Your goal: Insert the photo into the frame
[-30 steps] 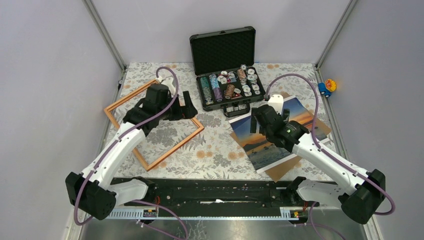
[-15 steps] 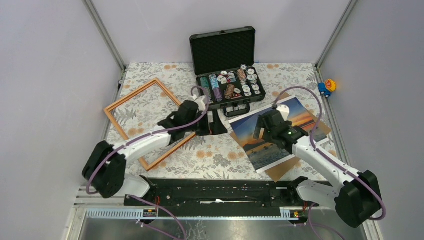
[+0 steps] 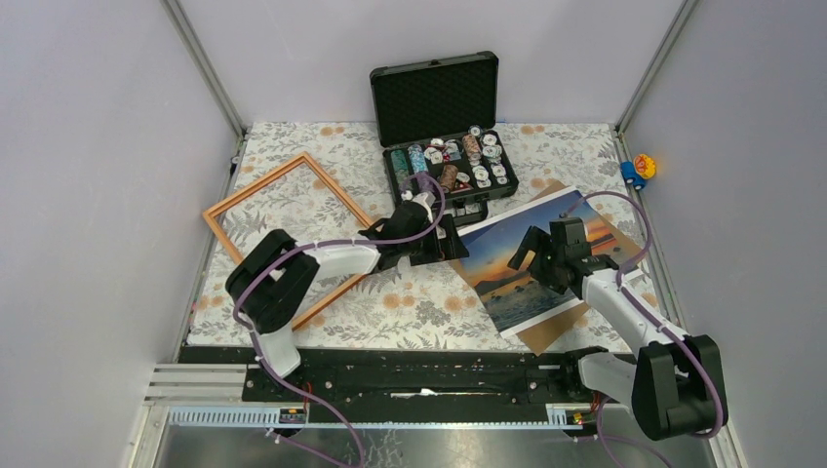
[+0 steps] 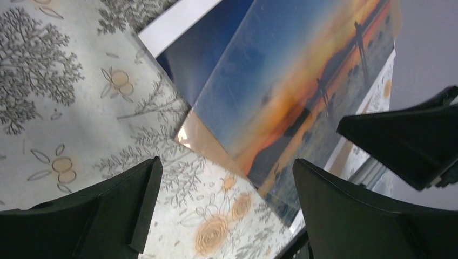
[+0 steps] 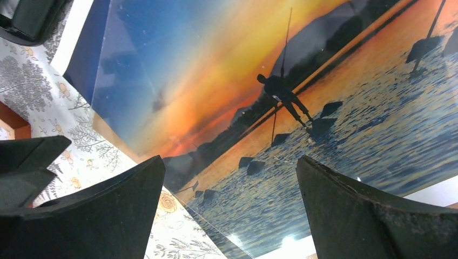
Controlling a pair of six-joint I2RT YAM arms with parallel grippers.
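Photo (image 3: 491,256): glossy print, orange sunset over blue water with dark figures, picture side up. It lies skewed on the right half of the bench (image 3: 410,304), resting on a brown board (image 3: 542,337) that shows past its near and far right edges. A white border runs along the far edge and the near edge.

Right hand (image 3: 533,261): held low over the middle of the photo, fingers spread wide with nothing between them. In the wrist view (image 5: 229,159) the silhouette with a pole and the dark rocks fill the gap between the fingers. Whether the fingertips touch the print cannot be told.

Left hand (image 3: 452,245): at the photo's left corner, low over the floral cloth, fingers likewise spread and gripping nothing. Its wrist view (image 4: 227,161) shows the corner of the photo just beyond the gap, with cloth directly beneath.

Frame (image 3: 254,182): thin orange-brown wood, flat on the left half of the bench, set diagonally, well apart from the photo. Cloth shows through its opening. The left arm passes over its near right side.

Case (image 3: 434,97): black, lid upright, at the far middle of the bench, its tray filled with chips, just beyond the left hand.

Toy (image 3: 639,168): small, blue and yellow, at the far right edge.
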